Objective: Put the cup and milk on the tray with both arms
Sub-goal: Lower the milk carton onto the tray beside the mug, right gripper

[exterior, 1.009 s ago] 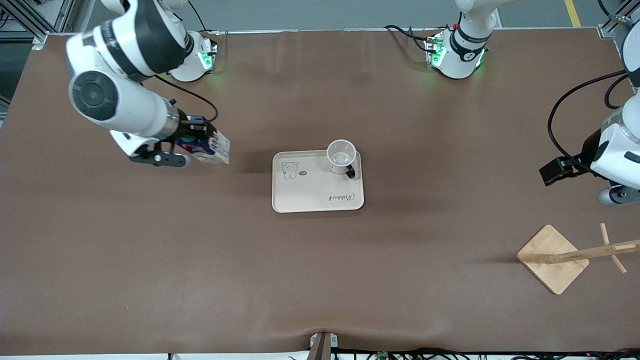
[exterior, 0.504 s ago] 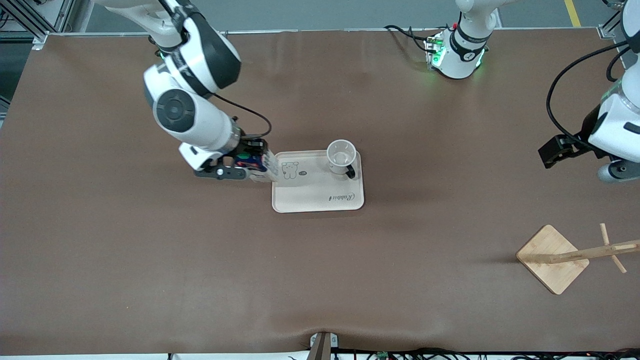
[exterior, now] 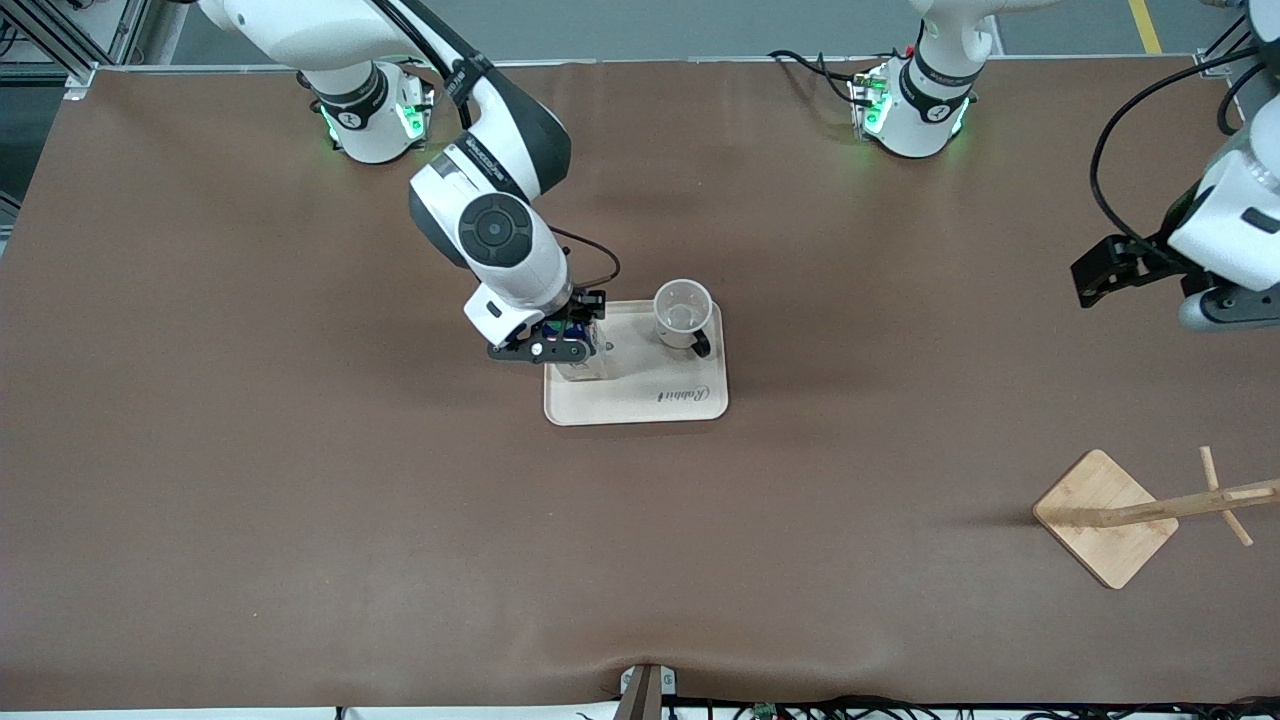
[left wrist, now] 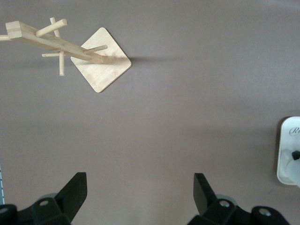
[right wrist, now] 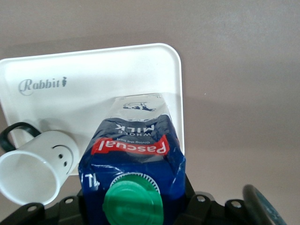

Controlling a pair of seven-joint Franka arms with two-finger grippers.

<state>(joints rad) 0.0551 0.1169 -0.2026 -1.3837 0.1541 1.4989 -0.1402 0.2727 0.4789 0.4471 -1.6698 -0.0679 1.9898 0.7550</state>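
Observation:
The beige tray (exterior: 625, 405) lies mid-table. The white cup (exterior: 683, 313) stands upright on the tray's corner toward the left arm's end, the one farther from the front camera. My right gripper (exterior: 572, 340) is shut on the milk (exterior: 580, 362), a dark blue carton with a green cap, over the tray's end toward the right arm. In the right wrist view the milk (right wrist: 133, 150) hangs upright over the tray (right wrist: 93, 79) beside the cup (right wrist: 35, 171); whether it touches I cannot tell. My left gripper (exterior: 1090, 275) waits open near the left arm's end of the table, holding nothing.
A wooden stand with a square base (exterior: 1105, 517) and a pegged post sits toward the left arm's end, nearer the front camera than the tray. In the left wrist view it appears as the stand (left wrist: 101, 58), with bare brown table under my left gripper (left wrist: 139, 186).
My right arm has carried the milk from the right arm's end of the table to over the tray. The left gripper has drifted slightly away from the front camera. Cup and tray have not moved.

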